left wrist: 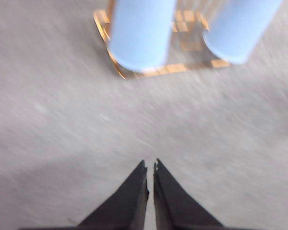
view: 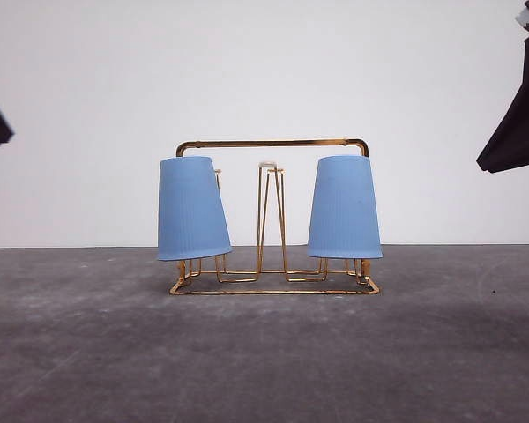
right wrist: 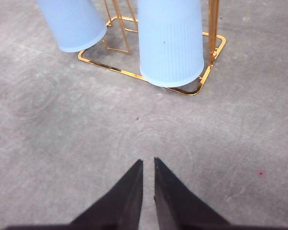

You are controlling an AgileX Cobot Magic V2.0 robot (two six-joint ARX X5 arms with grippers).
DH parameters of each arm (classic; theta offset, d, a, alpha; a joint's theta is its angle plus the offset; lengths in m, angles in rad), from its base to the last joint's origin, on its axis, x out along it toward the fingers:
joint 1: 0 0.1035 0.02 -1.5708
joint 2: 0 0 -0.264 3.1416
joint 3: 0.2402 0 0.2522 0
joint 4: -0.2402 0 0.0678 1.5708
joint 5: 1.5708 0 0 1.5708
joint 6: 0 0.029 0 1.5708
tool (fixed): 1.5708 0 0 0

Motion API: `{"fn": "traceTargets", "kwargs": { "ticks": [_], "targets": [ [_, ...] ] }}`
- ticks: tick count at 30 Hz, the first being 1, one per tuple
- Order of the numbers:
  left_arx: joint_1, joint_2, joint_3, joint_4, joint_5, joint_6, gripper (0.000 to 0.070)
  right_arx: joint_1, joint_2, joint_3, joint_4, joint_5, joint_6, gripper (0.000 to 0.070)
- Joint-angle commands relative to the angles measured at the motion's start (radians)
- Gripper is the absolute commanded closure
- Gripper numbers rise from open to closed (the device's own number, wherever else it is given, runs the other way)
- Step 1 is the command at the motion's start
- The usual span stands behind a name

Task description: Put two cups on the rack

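Front view: two light blue ribbed plastic cups (view: 192,209) inverted on gold wire rack (view: 273,143); left cup tilted, may slip if nudged; left gripper (left wrist: 150,165), right gripper (right wrist: 148,162) both pinched narrow, empty

- The front camera sits low, almost level with the grey bench (view: 264,352), facing straight ahead at a white wall, with the rack (view: 273,216) centred at middle distance.
- The left wrist camera looks steeply down past its own dark fingers (left wrist: 134,196) at the bench, the rack (left wrist: 153,72) near its far edge; this picture is blurred.
- The right wrist camera looks down the same way over its fingers (right wrist: 175,201), with the rack (right wrist: 192,88) a little closer and sharp.
- All three views share the rack, both cups (view: 192,208) (view: 345,208) and the bench around them.
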Motion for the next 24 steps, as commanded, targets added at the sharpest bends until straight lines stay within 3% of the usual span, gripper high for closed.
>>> {"fn": "traceTargets", "kwargs": {
  "ticks": [1,7,13,18,24],
  "targets": [
    [0.031,-0.087,-0.064,0.055,-0.017,0.092,0.07,0.005,0.003,0.007,0.01,-0.001,0.005,0.0661],
    [0.2,-0.385,-0.288,0.189,-0.088,0.189,0.07,0.005,0.003,0.007,0.01,-0.001,0.005,0.0661],
    [0.328,-0.55,-0.424,0.214,-0.094,0.197,0.07,0.005,0.003,0.007,0.01,-0.001,0.005,0.0661],
    [0.372,-0.586,-0.511,0.285,-0.094,0.195,0.07,0.005,0.003,0.007,0.01,-0.002,0.005,0.0661],
    [0.372,-0.58,-0.514,0.345,-0.094,0.193,0.07,0.005,0.004,0.007,0.012,-0.003,0.005,0.0661]
  ]
}}
